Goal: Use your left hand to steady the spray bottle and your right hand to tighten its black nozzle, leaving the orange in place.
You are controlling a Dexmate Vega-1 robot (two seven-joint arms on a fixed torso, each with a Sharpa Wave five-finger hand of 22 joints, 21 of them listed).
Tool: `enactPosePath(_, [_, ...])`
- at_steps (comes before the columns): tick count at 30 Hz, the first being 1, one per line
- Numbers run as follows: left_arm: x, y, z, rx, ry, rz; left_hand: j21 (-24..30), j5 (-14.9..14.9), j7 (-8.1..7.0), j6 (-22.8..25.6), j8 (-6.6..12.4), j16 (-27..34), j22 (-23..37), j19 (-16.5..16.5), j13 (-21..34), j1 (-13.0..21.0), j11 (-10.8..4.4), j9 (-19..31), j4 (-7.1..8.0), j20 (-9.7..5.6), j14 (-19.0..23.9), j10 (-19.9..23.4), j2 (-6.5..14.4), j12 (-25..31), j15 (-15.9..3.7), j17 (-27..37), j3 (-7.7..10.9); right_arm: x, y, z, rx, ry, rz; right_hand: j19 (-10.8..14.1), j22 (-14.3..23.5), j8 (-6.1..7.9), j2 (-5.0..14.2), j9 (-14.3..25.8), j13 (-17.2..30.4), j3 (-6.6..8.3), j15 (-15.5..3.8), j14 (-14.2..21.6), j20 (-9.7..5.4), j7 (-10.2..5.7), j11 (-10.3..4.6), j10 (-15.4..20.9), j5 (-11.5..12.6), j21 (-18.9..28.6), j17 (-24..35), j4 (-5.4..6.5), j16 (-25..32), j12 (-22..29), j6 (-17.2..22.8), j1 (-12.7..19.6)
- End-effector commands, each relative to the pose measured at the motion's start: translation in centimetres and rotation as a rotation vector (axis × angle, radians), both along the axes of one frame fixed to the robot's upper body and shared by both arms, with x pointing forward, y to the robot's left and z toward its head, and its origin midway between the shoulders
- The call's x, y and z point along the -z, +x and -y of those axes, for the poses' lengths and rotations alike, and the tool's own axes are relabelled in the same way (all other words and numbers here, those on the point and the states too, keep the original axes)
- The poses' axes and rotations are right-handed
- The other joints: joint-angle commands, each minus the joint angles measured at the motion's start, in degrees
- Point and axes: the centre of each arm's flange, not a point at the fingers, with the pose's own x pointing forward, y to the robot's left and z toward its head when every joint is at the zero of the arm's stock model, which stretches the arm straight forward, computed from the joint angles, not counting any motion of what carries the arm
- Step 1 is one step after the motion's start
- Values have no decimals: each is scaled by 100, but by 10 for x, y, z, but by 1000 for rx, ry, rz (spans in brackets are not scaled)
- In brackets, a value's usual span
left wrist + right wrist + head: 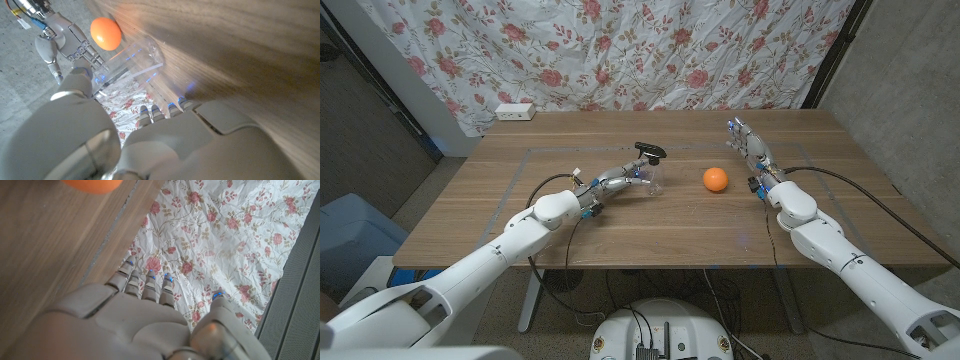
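A clear spray bottle (648, 178) with a black nozzle (650, 152) stands near the middle of the wooden table (529, 185). My left hand (618, 181) is open around the bottle low on its left side. In the left wrist view the bottle (131, 59) sits between the thumb and the fingers (165, 109) of my left hand. The orange (715, 179) (105, 33) (92, 184) lies on the table right of the bottle. My right hand (746, 140) (65, 40) is beyond the orange to its right, holding nothing, with straight fingers (145, 280) kept apart.
A white power strip (515, 111) lies at the table's far left edge. A floral curtain (620, 50) hangs behind the table. A blue bin (350, 235) stands on the floor to the left. Cables run along both arms.
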Motion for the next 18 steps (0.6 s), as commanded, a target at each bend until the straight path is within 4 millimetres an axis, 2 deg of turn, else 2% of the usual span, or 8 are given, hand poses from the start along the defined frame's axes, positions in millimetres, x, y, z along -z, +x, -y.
enactPosePath(1, [-8, -11, -7, -1, -39, 27, -14, -26, 11, -59, 5, -6, 1, -584, 10, -71, 13, 2, 34, -41, -563, -59, -5, 18, 56, 19, -14, 11, 0, 4, -12, 36, -16, -38, 15, 34, -41, 6, 1, -36, 9, -69, 21, 39, -18, -58, -9, -18, 2, 12, -9, -13, -61, -28])
enactPosePath(11, [-8, -17, -15, 3, -98, 42, -5, -32, 54, -58, 23, 16, 2, -606, 10, -131, 51, 1, 55, -37, -548, -61, 5, 41, 80, 19, -25, 16, 4, 6, -13, 82, -24, -78, 15, 63, 0, 4, -4, -62, -90, -46, -40, 197, -57, -6, 4, -10, 16, 89, 28, 25, -102, -170])
enactPosePath(18, [-4, -19, -23, 18, -149, 30, 43, -49, 61, 40, 73, 55, 2, -515, 9, -261, 30, 0, 80, -24, -470, 17, -11, 91, 65, 19, -64, 16, 5, 4, 10, 87, -28, -71, 16, 77, 11, 3, -6, -79, -98, -26, -61, 200, -21, 27, 12, 1, 21, 127, 45, 39, -103, -243])
